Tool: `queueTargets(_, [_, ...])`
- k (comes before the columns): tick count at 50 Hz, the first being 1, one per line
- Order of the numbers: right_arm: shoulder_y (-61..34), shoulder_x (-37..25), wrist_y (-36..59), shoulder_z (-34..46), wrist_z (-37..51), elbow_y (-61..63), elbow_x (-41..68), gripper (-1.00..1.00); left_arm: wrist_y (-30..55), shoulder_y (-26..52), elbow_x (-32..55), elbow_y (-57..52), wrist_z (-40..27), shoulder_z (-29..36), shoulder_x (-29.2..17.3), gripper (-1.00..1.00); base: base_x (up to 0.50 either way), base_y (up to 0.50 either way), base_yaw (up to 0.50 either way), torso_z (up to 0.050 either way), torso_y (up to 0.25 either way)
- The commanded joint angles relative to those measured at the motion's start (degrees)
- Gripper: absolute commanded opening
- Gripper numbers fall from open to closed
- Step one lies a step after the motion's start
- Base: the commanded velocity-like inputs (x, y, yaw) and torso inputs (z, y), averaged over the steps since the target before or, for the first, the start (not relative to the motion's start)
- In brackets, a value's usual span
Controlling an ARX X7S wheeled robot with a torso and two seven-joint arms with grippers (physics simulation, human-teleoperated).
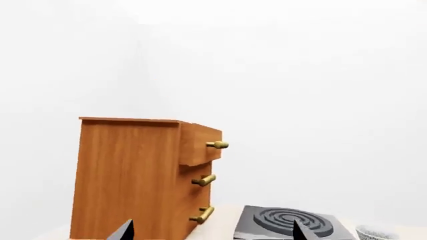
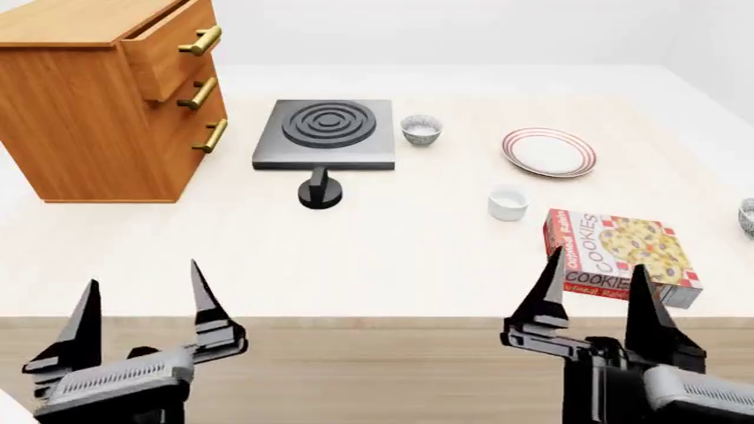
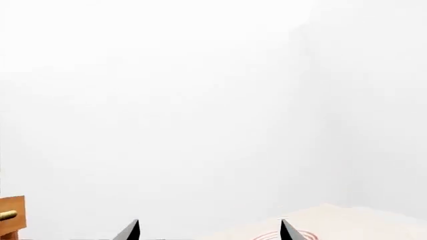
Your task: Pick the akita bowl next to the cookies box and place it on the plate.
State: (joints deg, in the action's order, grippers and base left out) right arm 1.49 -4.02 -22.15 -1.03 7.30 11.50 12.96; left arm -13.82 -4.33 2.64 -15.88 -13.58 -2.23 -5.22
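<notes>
Head view: your left gripper (image 2: 144,293) and right gripper (image 2: 599,276) hang at the table's (image 2: 389,256) near edge, both spread wide and holding nothing. The cookies box (image 2: 621,256) lies just past the right gripper. The akita bowl (image 2: 747,215) sits at the box's two o'clock, cut off by the frame edge. The plate (image 2: 549,152) lies at the box's eleven o'clock, beyond a white cup (image 2: 508,202).

Left wrist view: a wooden drawer cabinet (image 1: 137,177) stands beside a black burner (image 1: 290,223).

Right wrist view: you see only the plate's red rim (image 3: 273,235) between the fingertips.
</notes>
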Motion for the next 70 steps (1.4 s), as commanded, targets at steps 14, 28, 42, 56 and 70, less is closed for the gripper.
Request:
queueTargets(14, [0.18, -2.19, -8.8, -3.49, 2.51, 7.67, 9.38, 1.0, -14.99, -4.12, -2.1, -9.28, -8.43, -8.42, 0.09, 1.0, 0.0, -0.43, 0.0, 0.0, 0.0])
queueTargets(28, [0.36, -3.31, -8.69, -2.2, 2.79, 7.64, 9.85, 1.0, -14.67, -4.08, -1.74, -8.63, -9.53, -7.39, -1.18, 1.0, 0.0, -0.5, 0.0, 0.0, 0.0])
queueTargets(42, [0.83, -4.23, -9.25, -0.73, 2.36, 7.63, 10.07, 1.0, -13.15, -3.66, -1.5, -8.03, -10.07, -6.22, -2.38, 1.0, 0.0, -0.5, 0.0, 0.0, 0.0])
queueTargets(56, [1.15, -5.04, -9.42, 0.14, 2.42, 7.88, 10.02, 1.0, -12.27, -3.56, -1.22, -7.98, -10.86, -5.44, -3.08, 1.0, 0.0, -0.5, 0.0, 0.0, 0.0])
queueTargets(70, [1.72, -6.46, -7.69, 2.39, 2.16, 9.25, 6.56, 1.0, -12.1, -3.6, -1.22, -7.83, -11.55, -4.74, -3.71, 1.0, 0.0, -0.32, 0.0, 0.0, 0.0])
